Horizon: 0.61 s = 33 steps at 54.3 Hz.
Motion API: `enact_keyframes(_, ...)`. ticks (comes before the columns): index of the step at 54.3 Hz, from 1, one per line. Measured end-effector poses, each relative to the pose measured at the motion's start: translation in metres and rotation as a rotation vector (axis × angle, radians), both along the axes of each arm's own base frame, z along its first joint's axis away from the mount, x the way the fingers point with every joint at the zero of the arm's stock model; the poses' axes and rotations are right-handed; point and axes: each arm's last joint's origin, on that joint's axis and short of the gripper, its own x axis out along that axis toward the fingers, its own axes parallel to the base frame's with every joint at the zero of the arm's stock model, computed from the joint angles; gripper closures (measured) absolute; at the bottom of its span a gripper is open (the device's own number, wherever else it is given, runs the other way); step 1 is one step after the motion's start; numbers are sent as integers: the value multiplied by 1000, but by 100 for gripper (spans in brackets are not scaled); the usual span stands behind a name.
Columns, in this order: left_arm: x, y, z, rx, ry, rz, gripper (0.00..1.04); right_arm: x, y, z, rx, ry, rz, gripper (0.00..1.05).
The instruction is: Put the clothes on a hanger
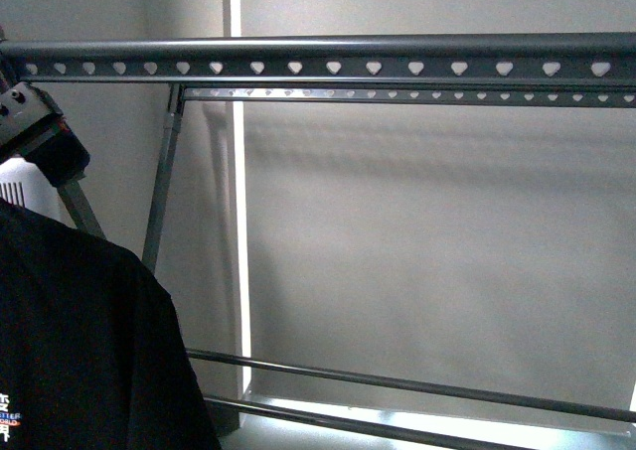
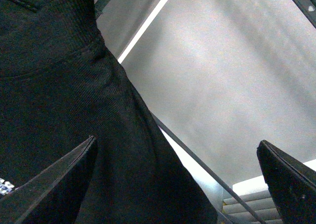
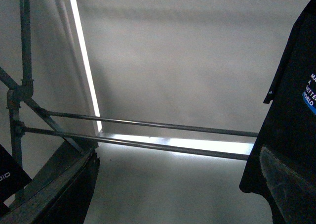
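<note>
The black T-shirt (image 1: 79, 341) hangs at the lower left of the front view, with a bit of its white and blue print showing. The grey rack's top rail (image 1: 338, 68) with heart-shaped holes runs across above it. My left arm (image 1: 40, 127) is at the upper left, just under the rail. In the left wrist view my left gripper (image 2: 175, 184) is open and the shirt's collar and shoulder (image 2: 64, 110) fill the space close in front of it. My right gripper (image 3: 177, 189) is open and empty, and the shirt (image 3: 291, 95) hangs beside one of its fingers (image 3: 291, 189).
A second holed rail (image 1: 417, 96) runs behind the first. Two thin lower bars (image 1: 417, 385) cross low, and they also show in the right wrist view (image 3: 148, 125). A slanted leg (image 1: 164, 172) stands left of centre. A white appliance (image 1: 25, 192) is behind the shirt. A grey wall is behind it all.
</note>
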Motion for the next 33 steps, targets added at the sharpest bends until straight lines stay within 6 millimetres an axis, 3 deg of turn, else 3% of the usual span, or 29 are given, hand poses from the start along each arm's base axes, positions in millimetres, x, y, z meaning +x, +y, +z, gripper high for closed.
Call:
enact_keyframes(21, 45, -7, 5, 18, 7, 51, 7, 0, 0, 0, 0, 0, 0, 7)
enact_keyframes(33, 58, -11, 9, 30, 55, 60, 49, 0, 0, 0, 0, 0, 0, 7)
